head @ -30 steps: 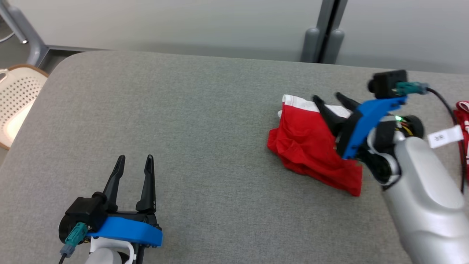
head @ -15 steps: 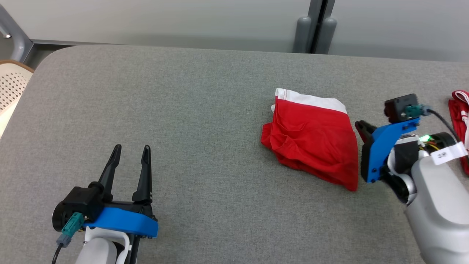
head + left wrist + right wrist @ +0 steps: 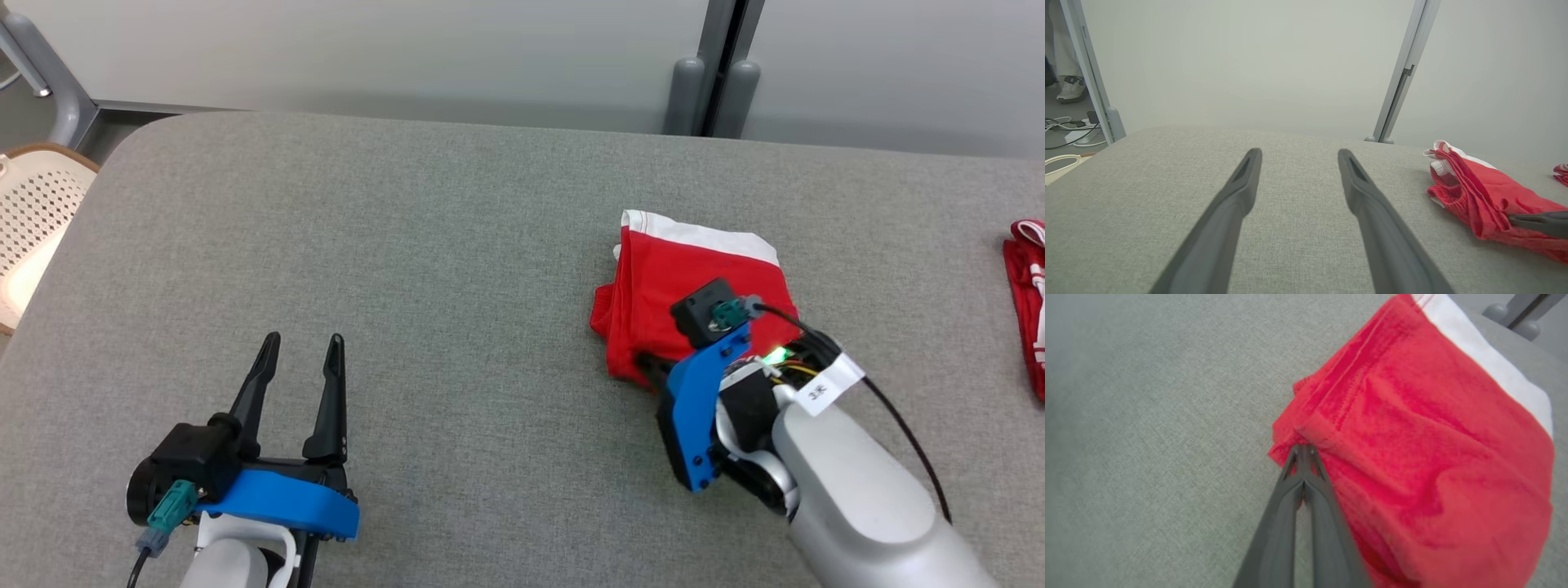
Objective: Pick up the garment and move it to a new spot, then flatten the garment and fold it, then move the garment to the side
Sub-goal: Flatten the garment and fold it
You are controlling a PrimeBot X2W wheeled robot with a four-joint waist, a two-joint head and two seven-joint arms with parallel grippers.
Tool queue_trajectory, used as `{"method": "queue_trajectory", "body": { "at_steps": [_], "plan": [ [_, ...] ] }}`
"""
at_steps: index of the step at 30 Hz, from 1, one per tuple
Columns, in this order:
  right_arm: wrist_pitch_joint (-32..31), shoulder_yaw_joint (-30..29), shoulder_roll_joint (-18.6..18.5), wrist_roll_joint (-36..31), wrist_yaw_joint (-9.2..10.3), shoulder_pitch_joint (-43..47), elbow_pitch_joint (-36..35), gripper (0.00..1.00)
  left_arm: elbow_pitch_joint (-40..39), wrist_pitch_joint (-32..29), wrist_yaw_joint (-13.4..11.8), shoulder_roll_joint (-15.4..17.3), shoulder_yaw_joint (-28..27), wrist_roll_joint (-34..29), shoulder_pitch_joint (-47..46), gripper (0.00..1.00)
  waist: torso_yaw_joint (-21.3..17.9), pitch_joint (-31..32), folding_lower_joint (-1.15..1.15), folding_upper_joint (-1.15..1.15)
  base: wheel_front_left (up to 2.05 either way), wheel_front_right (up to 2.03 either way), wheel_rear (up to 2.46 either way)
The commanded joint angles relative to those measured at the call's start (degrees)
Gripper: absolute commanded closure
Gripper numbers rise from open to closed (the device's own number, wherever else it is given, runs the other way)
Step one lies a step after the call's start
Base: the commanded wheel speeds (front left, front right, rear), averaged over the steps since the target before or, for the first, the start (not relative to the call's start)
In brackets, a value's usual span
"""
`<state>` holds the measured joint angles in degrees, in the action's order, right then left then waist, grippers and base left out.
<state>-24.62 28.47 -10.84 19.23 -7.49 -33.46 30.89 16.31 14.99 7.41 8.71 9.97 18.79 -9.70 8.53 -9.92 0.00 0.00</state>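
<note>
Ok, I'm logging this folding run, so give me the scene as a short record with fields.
garment: red with white band, rumpled, lying on the grey table
right claw: shut, tips at the garment's hem; pinch unclear
left claw: open, over bare table, holding nothing
other: second red cloth on the table, far right

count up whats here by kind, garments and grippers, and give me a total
red garments: 2, the folded garment with a white band and a second red garment at the far right of the head view
grippers: 2, the left gripper and the right gripper
total: 4
</note>
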Motion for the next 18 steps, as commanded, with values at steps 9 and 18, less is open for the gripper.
{"method": "queue_trajectory", "body": {
  "at_steps": [9,18],
  "plan": [
    [2.43,9.93,2.84,14.18,-0.02,6.47,-12.13,1.0,0.34,0.23,0.04,-0.03,-1.31,0.55,2.47,0.0,-1.1,2.59,0.0,0.0,0.0,0.0,0.0],
    [19.3,-3.68,2.77,10.12,-0.02,16.57,-20.15,0.0,-0.07,0.23,-1.12,-0.25,-3.97,0.83,5.27,0.0,-3.92,5.68,0.0,0.0,0.0,0.0,0.0]
  ]
}}
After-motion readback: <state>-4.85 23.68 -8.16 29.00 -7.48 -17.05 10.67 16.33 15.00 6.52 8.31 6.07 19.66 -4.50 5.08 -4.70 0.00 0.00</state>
